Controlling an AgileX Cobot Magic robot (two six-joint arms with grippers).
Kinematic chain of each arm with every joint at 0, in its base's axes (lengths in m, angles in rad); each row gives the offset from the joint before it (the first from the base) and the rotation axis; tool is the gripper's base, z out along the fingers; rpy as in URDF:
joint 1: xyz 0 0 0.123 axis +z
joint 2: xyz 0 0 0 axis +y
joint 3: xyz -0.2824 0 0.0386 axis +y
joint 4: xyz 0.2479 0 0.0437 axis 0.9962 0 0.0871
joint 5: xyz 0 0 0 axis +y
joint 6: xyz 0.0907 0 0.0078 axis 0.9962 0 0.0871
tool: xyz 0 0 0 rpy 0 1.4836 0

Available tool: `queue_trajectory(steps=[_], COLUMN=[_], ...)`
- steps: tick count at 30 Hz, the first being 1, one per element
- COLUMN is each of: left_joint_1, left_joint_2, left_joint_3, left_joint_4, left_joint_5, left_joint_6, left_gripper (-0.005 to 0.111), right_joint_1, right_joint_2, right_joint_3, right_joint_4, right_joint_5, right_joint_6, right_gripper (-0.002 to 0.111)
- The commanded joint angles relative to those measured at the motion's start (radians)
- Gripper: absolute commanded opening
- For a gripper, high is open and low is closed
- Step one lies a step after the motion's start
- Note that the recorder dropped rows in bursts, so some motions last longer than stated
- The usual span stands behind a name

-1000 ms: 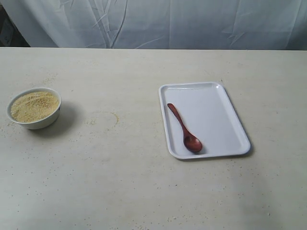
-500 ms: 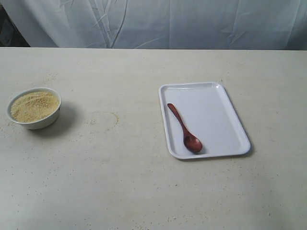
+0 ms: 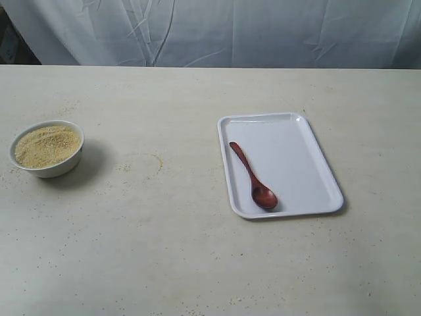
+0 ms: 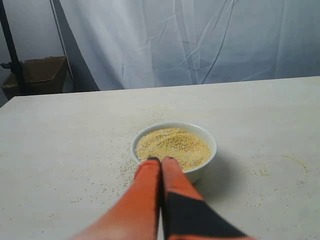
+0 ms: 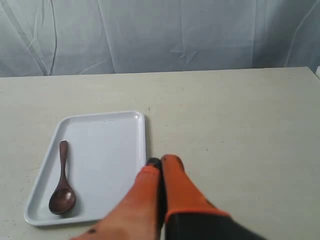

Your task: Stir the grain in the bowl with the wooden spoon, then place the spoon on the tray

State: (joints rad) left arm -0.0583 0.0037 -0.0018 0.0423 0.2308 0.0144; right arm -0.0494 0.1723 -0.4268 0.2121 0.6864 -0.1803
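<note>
The dark reddish-brown wooden spoon (image 3: pixel 254 178) lies on the white tray (image 3: pixel 296 158) right of centre, its oval bowl toward the tray's near edge; it also shows in the right wrist view as the spoon (image 5: pixel 63 180) on the tray (image 5: pixel 105 150). The small white bowl (image 3: pixel 47 149) at far left holds yellow-beige grain (image 3: pixel 47 145). In the left wrist view the bowl (image 4: pixel 200 172) of grain (image 4: pixel 172 146) sits just beyond my left gripper (image 4: pixel 160 160), which is shut and empty. My right gripper (image 5: pixel 161 162) is shut and empty beside the tray's edge. Neither gripper appears in the exterior view.
Loose grains are scattered on the pale table (image 3: pixel 158 250) round the bowl. A white cloth backdrop (image 3: pixel 217 29) hangs behind the table's far edge. A cardboard box (image 4: pixel 42 72) stands beyond the table in the left wrist view.
</note>
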Motion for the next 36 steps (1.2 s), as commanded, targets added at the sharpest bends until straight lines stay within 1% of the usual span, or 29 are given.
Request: queue_trajectory(steps=[1, 7, 11, 14, 21, 24, 28, 36], left_joint_1=[-0.004, -0.004, -0.004, -0.004, -0.004, -0.004, -0.004, -0.004], left_joint_2=[-0.004, -0.004, -0.004, -0.004, -0.004, -0.004, -0.004, -0.004], left_joint_3=[0.002, 0.002, 0.002, 0.002, 0.002, 0.002, 0.002, 0.002], left_joint_4=[0.003, 0.003, 0.003, 0.003, 0.003, 0.003, 0.003, 0.003], left_joint_5=[-0.014, -0.014, -0.014, -0.014, -0.014, -0.014, -0.014, -0.014], left_joint_6=[-0.004, -0.004, -0.004, -0.004, -0.004, -0.004, -0.004, -0.004], left_gripper=[0.0, 0.0, 0.0, 0.0, 0.0, 0.0, 0.0, 0.0], right_joint_1=[0.002, 0.002, 0.002, 0.0, -0.002, -0.02, -0.053, -0.053], right_joint_2=[-0.016, -0.065, -0.087, -0.107, -0.172, -0.172, -0.172, -0.172], right_joint_3=[0.013, 0.043, 0.071, 0.098, 0.221, 0.281, 0.334, 0.427], right_joint_4=[-0.004, -0.045, -0.137, -0.156, -0.158, -0.151, -0.153, -0.159], right_joint_5=[-0.019, -0.064, -0.109, -0.134, -0.159, -0.272, -0.272, -0.317], right_joint_6=[-0.002, -0.002, 0.094, 0.11, 0.113, 0.122, 0.134, 0.139], right_gripper=[0.0, 0.0, 0.0, 0.0, 0.0, 0.0, 0.0, 0.0])
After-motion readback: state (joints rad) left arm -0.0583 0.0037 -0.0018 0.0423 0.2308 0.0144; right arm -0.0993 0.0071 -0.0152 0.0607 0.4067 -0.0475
